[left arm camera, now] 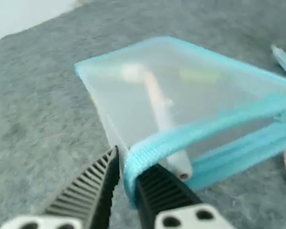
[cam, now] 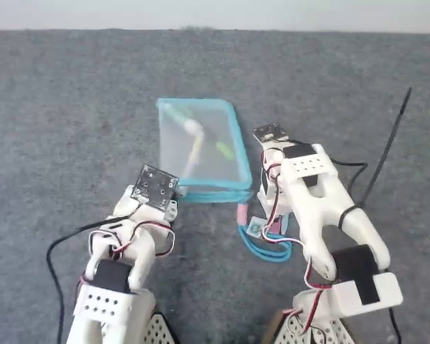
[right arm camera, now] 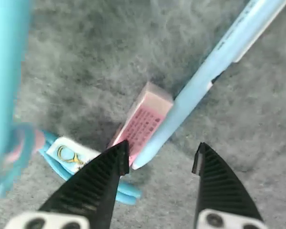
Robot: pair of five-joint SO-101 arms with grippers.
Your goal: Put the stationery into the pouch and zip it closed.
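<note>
A: At frame centre sits the pouch (cam: 201, 143), the left gripper (left arm camera: 128, 164) pinching its soft zipper rim.
B: And the right gripper (right arm camera: 162, 148)?
A: Jaws spread by the pen (right arm camera: 214, 71) and eraser (right arm camera: 145, 117). The pen is probably light, stiff and slick; mid-barrel suits.

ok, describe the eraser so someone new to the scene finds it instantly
On the grey mat, find the pouch; off its corner is the open right gripper. By it the eraser lies beside a light blue pen. It is a short pink block; the pen is long, the blue strap loops.
</note>
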